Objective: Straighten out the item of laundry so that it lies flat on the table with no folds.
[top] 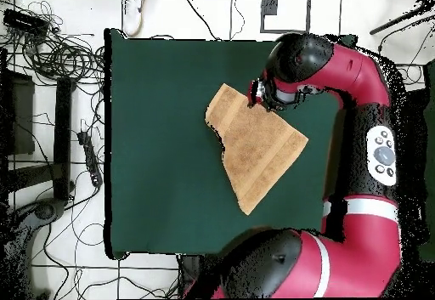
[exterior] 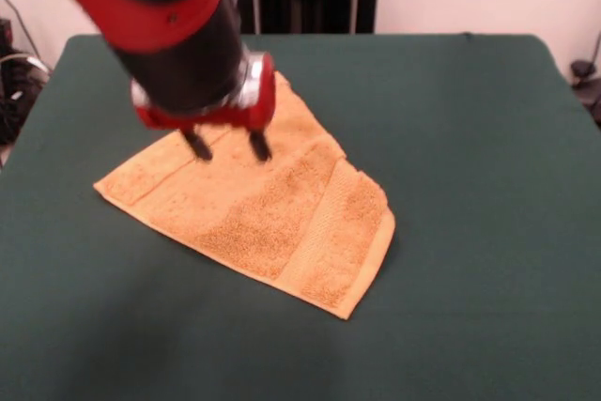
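Towel (exterior: 272, 218) partly folded on table (exterior: 470, 138); end effector (exterior: 226, 146) over towel's near edge, fingers apart, gripping nothing.

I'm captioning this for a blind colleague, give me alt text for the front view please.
A red and black robot gripper, fingers open, hangs just above a golden-orange towel that lies partly folded on a dark green table. The arm hides the towel's far corner.

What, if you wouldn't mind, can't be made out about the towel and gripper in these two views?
- Front view: the arm covers the towel's far corner.
- Front view: the gripper's tips are blurred, so contact with the towel is unclear.
- Overhead view: the arm's wrist hides part of the gripper.
- Neither view shows a tag.
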Controlling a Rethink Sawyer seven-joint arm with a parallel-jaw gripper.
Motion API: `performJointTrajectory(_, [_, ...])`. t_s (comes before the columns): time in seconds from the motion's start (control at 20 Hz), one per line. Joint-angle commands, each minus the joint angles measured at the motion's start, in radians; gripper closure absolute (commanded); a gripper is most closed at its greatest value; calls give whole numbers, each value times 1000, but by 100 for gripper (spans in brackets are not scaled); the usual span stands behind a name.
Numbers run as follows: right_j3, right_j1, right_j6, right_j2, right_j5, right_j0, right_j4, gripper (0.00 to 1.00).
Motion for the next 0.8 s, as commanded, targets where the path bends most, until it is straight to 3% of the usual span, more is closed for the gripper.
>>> performJointTrajectory(0.05, [-55,223,-107,85,-229,44,-79,0])
performJointTrajectory(0.4, [38,230,-31,53,-365,49,-71,0])
performJointTrajectory(0.55, [43,278,-65,58,-452,37,-83,0])
performJointTrajectory(0.8, [50,292,-137,69,-468,18,-97,0])
